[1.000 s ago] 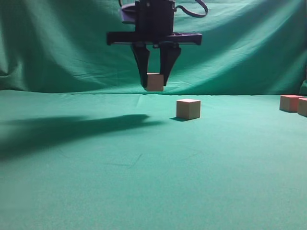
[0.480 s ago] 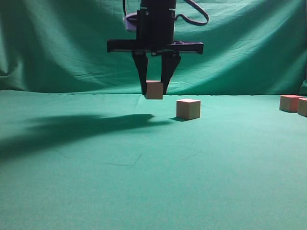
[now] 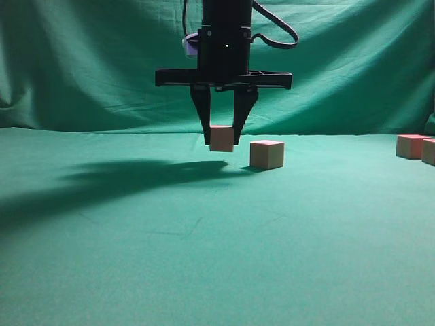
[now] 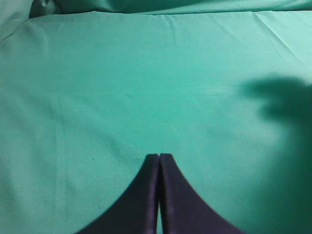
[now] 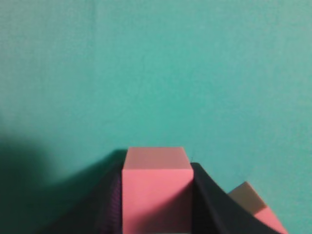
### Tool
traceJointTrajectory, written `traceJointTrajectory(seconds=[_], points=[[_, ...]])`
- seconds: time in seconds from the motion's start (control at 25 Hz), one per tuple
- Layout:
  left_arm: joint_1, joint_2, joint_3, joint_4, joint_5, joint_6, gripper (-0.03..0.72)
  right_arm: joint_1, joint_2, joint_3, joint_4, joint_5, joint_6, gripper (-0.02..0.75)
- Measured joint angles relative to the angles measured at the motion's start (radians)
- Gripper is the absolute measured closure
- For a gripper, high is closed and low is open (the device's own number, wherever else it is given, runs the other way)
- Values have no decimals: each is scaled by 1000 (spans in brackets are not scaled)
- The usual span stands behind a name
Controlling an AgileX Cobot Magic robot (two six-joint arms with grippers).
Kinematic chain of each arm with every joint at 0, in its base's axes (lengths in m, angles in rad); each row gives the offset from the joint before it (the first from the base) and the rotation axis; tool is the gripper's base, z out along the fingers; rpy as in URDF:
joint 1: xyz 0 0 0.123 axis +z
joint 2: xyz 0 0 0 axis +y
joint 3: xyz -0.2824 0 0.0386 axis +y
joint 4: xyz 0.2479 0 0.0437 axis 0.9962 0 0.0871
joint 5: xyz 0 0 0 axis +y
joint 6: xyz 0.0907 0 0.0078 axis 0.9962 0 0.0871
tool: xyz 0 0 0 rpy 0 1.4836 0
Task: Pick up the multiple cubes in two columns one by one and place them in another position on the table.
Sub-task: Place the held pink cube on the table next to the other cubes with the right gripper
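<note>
My right gripper (image 3: pixel 221 141) hangs at the middle of the exterior view, shut on a pinkish cube (image 3: pixel 221 138) held a little above the green table (image 3: pixel 204 258). In the right wrist view the same cube (image 5: pixel 156 187) fills the space between the black fingers of that gripper (image 5: pixel 157 170). A second cube (image 3: pixel 266 154) rests on the cloth just right of the held one, and its corner shows as a cube (image 5: pixel 256 207) at the lower right of the right wrist view. Two more cubes (image 3: pixel 412 147) sit at the far right edge. My left gripper (image 4: pixel 159 156) is shut and empty over bare cloth.
A green draped backdrop (image 3: pixel 81 61) rises behind the table. The arm's dark shadow (image 3: pixel 102 180) lies across the cloth to the left of the held cube.
My right gripper has come down with the cube and shifted slightly right, toward the cube resting on the cloth. The shadow on the cloth has followed it.
</note>
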Motion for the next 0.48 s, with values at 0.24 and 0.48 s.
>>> traceJointTrajectory(seconds=[0.24,0.48], points=[[0,0,0,0,0,0,688,-7,2,0,6,0,56,476],[0,0,0,0,0,0,688,-9,2,0,10,0,91,476]])
